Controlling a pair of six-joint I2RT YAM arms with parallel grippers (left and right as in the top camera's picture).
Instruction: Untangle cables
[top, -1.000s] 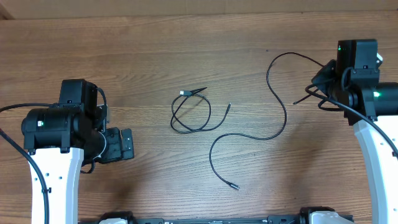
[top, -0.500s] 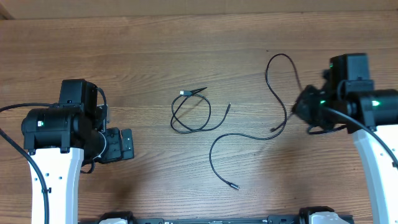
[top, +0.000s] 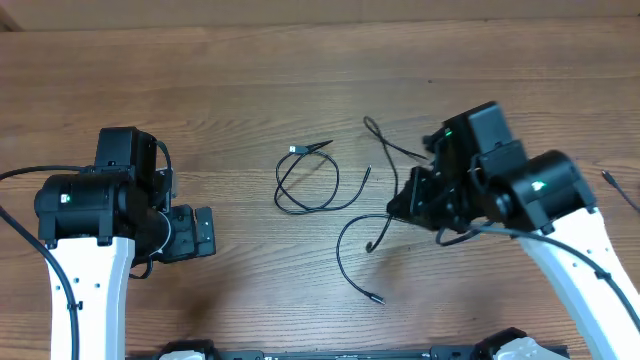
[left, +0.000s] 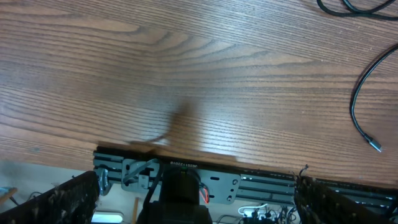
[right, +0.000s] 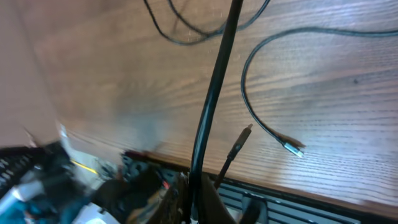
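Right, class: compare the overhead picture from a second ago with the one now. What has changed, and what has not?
The right gripper, shut on the long cable, swung left from the far right towards the middle, dragging the cable's upper bend along; its lower tail has not shifted. The small coiled cable and the open left gripper stayed put.

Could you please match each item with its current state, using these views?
Column A
1. left claw
2. right claw
3. looped cable
4. free plug

Column B
a. shut on the long cable
b. lying untouched in a loose coil
c. open, holding nothing
d. lying loose, lowest cable end in the overhead view

Pairs: 1-c, 2-a, 3-b, 4-d
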